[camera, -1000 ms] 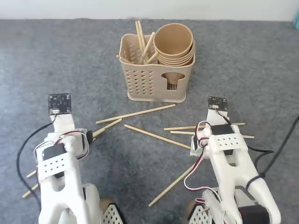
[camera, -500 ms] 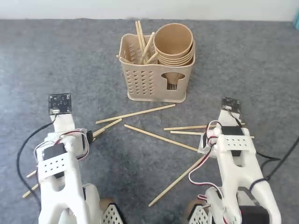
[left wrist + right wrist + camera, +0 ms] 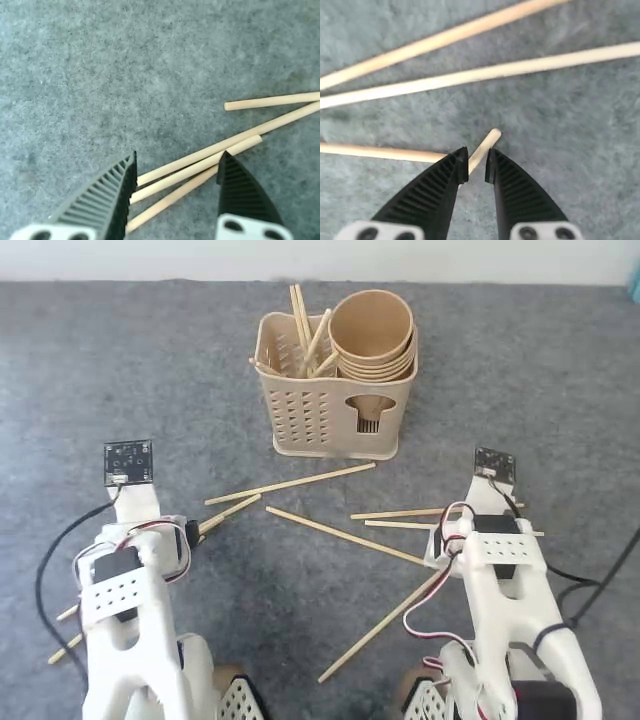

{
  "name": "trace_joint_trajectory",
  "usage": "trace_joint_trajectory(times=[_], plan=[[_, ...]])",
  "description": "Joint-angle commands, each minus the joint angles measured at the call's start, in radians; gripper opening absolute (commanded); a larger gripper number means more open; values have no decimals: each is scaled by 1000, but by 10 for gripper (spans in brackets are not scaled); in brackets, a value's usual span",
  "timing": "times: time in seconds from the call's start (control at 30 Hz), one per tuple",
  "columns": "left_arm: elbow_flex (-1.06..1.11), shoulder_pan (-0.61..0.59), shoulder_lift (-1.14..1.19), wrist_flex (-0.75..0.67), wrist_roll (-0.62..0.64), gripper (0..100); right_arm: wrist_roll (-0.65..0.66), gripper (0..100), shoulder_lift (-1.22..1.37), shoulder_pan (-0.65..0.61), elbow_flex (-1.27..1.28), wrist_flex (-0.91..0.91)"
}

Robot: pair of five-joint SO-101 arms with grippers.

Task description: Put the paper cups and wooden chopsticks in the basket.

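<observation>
The left gripper (image 3: 178, 157) stood partly open over the grey felt tabletop (image 3: 150, 370), gripping nothing. Three loose pale wooden chopsticks (image 3: 210, 150) lay on the felt between its jaws. Further right, at the far side, the beige slotted plastic basket (image 3: 310, 420) held a stack of brown paper cups (image 3: 372, 330) beside several upright sticks (image 3: 303, 325). Scattered chopsticks (image 3: 290, 483) lay in front of it. The right gripper (image 3: 476, 154) was closed to a sliver, its fingers at the end of one thin wooden chopstick (image 3: 487, 141).
</observation>
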Motion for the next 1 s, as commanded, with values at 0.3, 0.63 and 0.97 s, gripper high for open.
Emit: trace_joint_trajectory(times=[0.3, 0.63, 0.97], plan=[[-5, 5, -23, -18, -11, 247, -17, 19, 266, 13, -173, -2], [-5, 5, -23, -18, -11, 247, -12, 8, -70, 8, -203, 76], [-5, 5, -23, -18, -11, 247, 64, 8, -622, -15, -450, 179]])
